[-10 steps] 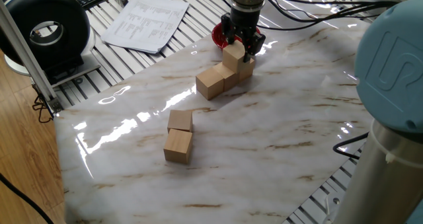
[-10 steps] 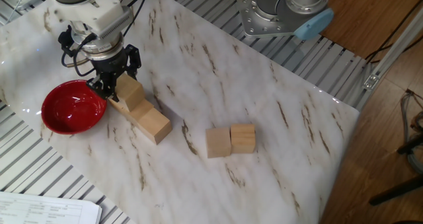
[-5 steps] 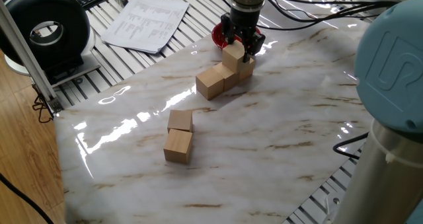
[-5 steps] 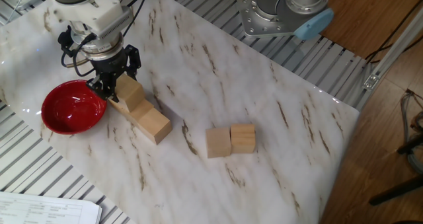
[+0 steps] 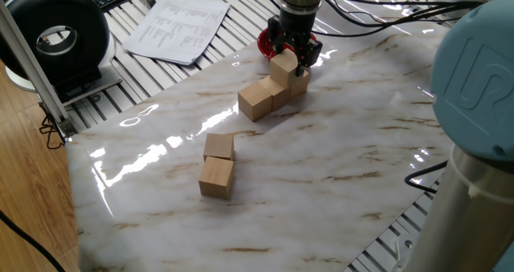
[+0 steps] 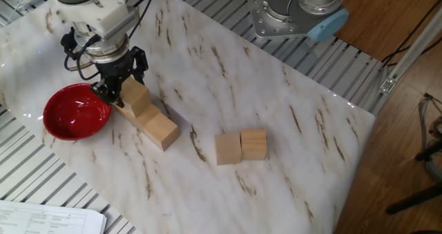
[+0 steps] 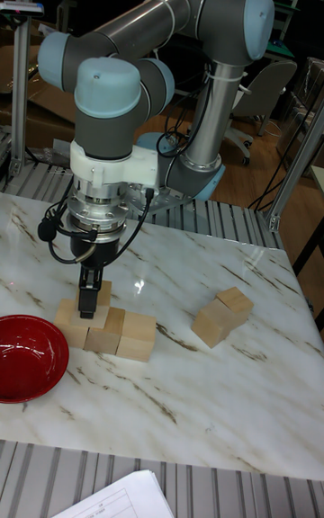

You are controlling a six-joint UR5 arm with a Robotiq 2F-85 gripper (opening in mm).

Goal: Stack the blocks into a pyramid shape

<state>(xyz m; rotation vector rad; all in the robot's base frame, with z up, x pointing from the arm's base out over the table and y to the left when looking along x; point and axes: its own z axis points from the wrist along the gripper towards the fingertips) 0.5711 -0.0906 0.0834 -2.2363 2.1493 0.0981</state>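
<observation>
A: Where's the black two-finger gripper (image 5: 294, 54) (image 6: 119, 83) (image 7: 89, 298) right now?

B: Down over the row beside the shiny red bowl (image 5: 263, 41) (image 6: 76, 112) (image 7: 30, 357), fingers open around a small light-tan wooden cube (image 5: 283, 66) (image 6: 133, 93) (image 7: 101, 293) on the second level.

A: And under that?

B: Three more plain tan cubes in a line on the white marble tabletop (image 5: 337, 168) (image 6: 290, 89) (image 7: 225, 392). The bowl-end cube (image 5: 299, 83) (image 7: 72, 322) is mostly hidden, then the middle cube (image 5: 277, 91) (image 6: 141, 114) (image 7: 104, 330), then the outer cube (image 5: 255, 100) (image 6: 162, 132) (image 7: 137, 336) farthest from the bowl. The upper cube sits over the bowl end of that row.

A: The rest?

B: A pair of tan cubes (image 5: 218, 164) (image 6: 240, 146) (image 7: 221, 315) touching each other, well apart from the bowl. Beyond the bowl, off the marble, lies a printed paper sheet (image 5: 178, 25).
</observation>
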